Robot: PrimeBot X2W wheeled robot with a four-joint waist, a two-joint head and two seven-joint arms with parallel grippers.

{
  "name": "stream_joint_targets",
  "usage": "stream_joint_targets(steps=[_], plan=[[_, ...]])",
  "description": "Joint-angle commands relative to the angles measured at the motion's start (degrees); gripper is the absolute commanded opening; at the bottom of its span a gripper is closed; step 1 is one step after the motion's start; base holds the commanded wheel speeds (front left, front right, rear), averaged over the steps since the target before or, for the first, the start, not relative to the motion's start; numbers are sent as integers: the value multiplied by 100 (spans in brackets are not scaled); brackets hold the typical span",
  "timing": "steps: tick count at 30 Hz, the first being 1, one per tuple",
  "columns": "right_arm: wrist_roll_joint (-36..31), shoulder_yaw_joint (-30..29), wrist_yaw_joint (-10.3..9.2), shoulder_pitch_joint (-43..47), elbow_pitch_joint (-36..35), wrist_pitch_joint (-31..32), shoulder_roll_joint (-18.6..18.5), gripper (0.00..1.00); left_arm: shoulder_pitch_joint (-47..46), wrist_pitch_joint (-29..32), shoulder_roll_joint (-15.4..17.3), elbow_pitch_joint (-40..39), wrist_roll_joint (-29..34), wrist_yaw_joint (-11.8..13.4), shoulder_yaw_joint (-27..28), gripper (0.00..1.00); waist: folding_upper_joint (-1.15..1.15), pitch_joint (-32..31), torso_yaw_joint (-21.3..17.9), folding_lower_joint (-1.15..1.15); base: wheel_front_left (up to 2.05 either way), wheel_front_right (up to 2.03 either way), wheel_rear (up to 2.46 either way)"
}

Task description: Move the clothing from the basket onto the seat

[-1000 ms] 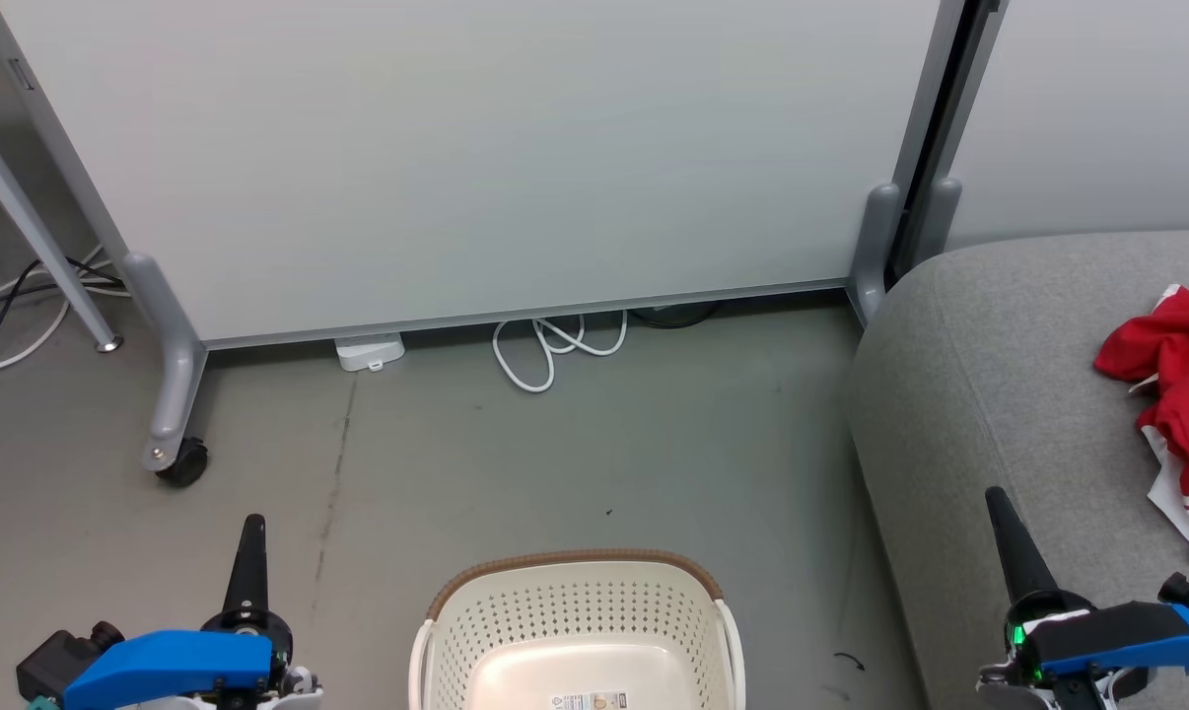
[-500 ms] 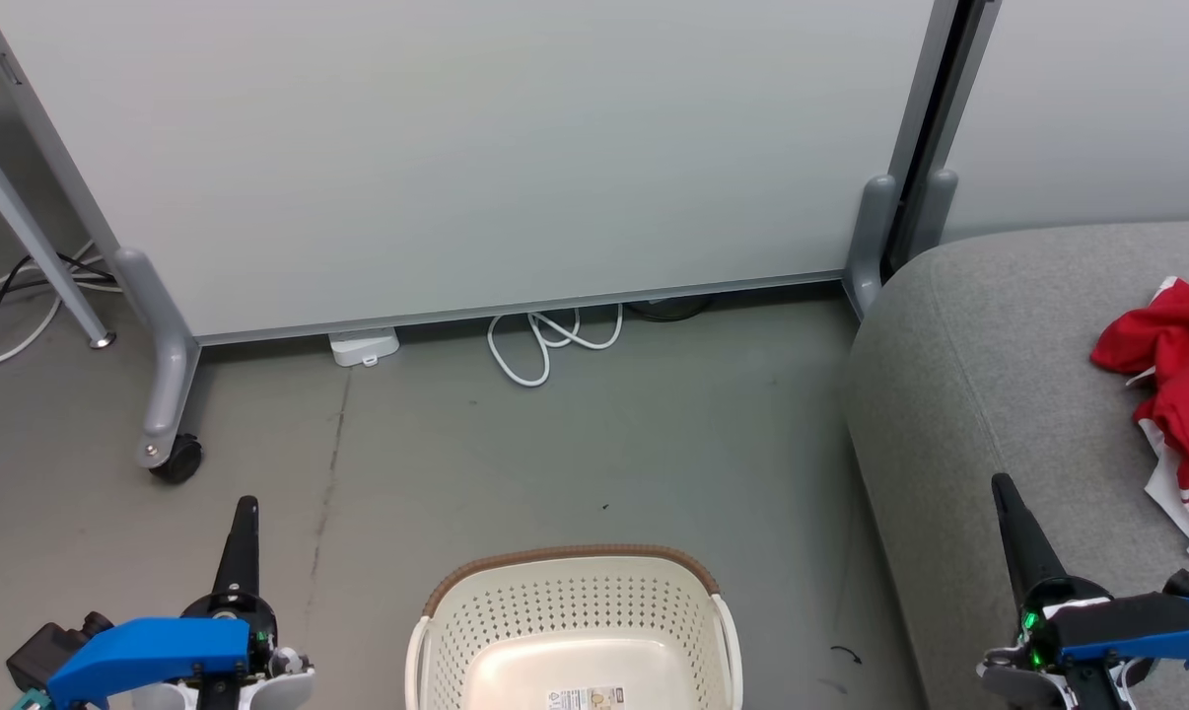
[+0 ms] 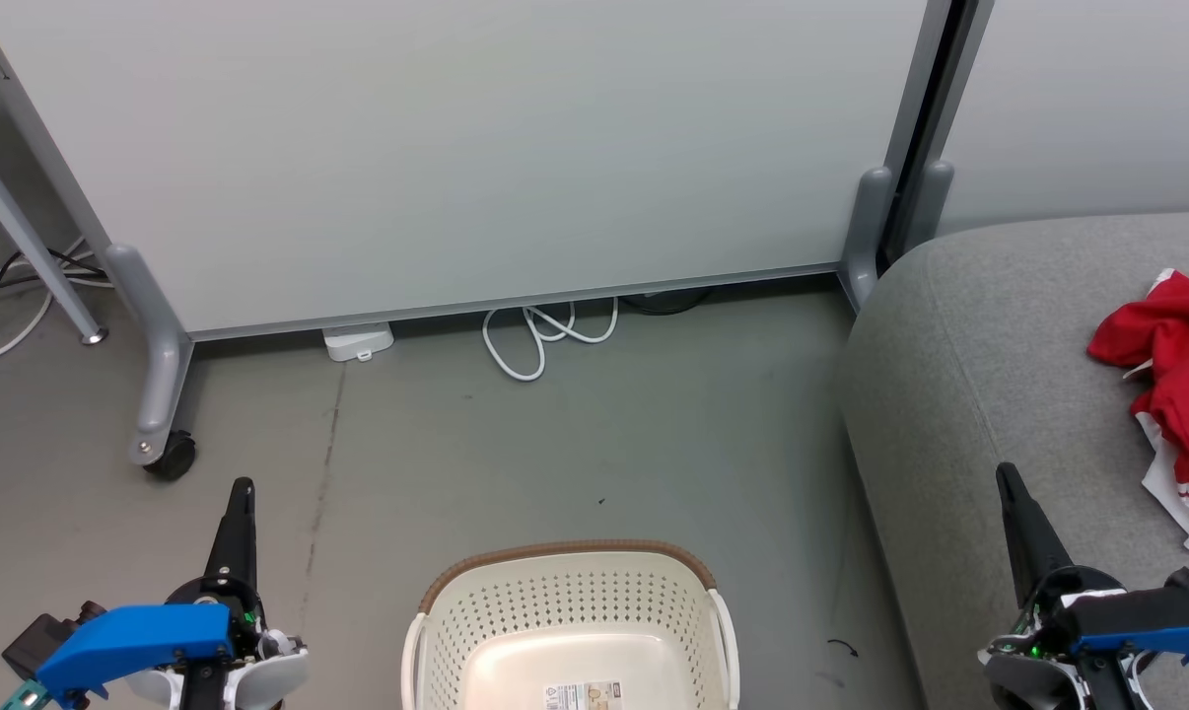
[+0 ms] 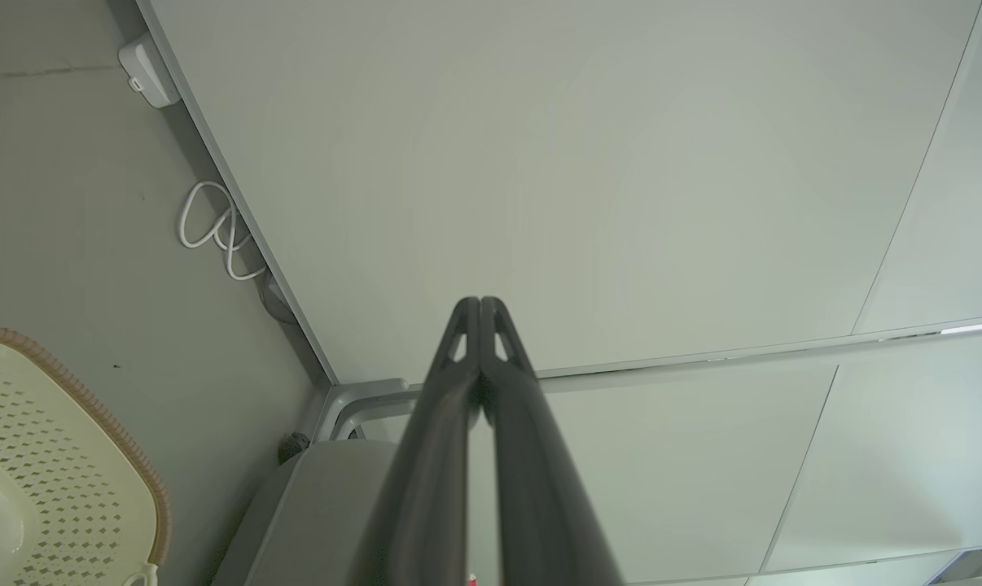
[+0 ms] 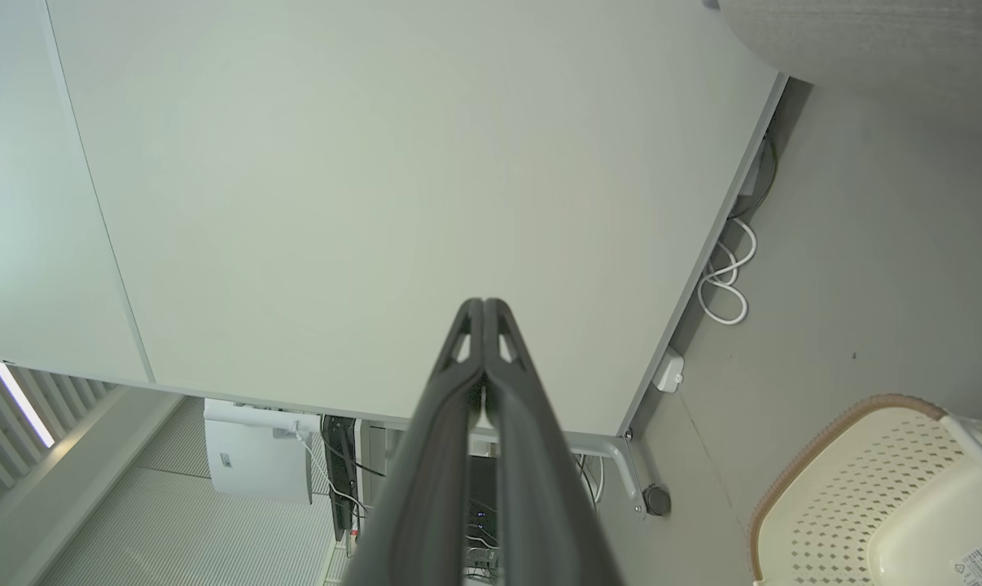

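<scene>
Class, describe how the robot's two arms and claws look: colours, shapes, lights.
The left claw and right claw each have two long, dark, tapering fingers with slotted tips. Behind each sits a blue cover over white housing; the right wrist shows a green light.

Left gripper (image 3: 243, 485): we note two long, dark, tapered fingers (image 3: 240, 532) rising from a round black collar (image 3: 222, 597). Behind it sits a bright blue angular plastic cover (image 3: 136, 643), with a black boxy connector (image 3: 47, 646) at its outer end and a glossy white rounded shell (image 3: 271, 675) beneath.

Right gripper (image 3: 1002, 473): we find the same build, with a blue-and-black cover (image 3: 1142, 619), a pale grey rounded shell (image 3: 1014, 682) and a small green glowing light (image 3: 1030, 648) at the finger base.

In both wrist views we see that the fingers are matte dark grey, each with a small elongated slot near its tip.
</scene>
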Motion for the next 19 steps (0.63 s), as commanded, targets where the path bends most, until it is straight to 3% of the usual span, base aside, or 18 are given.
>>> stream_joint_targets(steps=[1, 19], plan=[[139, -19, 4, -121, -2, 20, -18, 0, -96, 40, 2, -46, -117, -17, 47, 0, 0, 7, -5, 0, 0, 0, 0], [878, -65, 4, -199, 20, 130, -18, 0, -197, 222, -21, -118, -757, -20, 135, 0, 0, 77, -51, 0, 0, 0, 0]])
